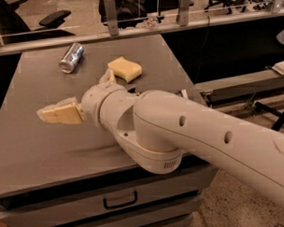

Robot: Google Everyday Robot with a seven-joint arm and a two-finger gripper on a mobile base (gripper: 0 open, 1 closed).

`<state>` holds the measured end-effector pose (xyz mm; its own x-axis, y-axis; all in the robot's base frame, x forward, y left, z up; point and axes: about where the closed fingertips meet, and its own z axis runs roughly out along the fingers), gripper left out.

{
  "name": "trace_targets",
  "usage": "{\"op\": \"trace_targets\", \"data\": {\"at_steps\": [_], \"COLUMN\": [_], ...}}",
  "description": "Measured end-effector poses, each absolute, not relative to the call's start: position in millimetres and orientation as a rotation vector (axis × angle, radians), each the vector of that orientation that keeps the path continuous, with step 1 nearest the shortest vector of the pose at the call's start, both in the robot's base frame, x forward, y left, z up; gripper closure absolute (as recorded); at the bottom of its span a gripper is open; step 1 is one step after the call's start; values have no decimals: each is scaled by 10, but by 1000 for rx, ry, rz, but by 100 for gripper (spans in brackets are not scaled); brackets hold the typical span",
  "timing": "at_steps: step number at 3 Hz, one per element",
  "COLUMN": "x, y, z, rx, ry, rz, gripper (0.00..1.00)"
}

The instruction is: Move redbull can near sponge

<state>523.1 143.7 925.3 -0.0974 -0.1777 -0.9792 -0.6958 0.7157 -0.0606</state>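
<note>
The pincer point(61, 113) hung over the table point(36, 156) at the left middle of the frame, and it was fully open. The can point(71, 57) lay on its side at upper left, untouched. The sponge point(125, 69) was right of it, apart. A careless push could roll the can away, I think.
</note>
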Motion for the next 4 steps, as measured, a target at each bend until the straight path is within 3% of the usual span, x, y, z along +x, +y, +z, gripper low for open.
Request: {"op": "trace_targets", "data": {"at_steps": [4], "x": [6098], "y": [2260], "z": [8958], "rx": [-612], "ry": [1588], "rz": [420], "gripper": [0]}}
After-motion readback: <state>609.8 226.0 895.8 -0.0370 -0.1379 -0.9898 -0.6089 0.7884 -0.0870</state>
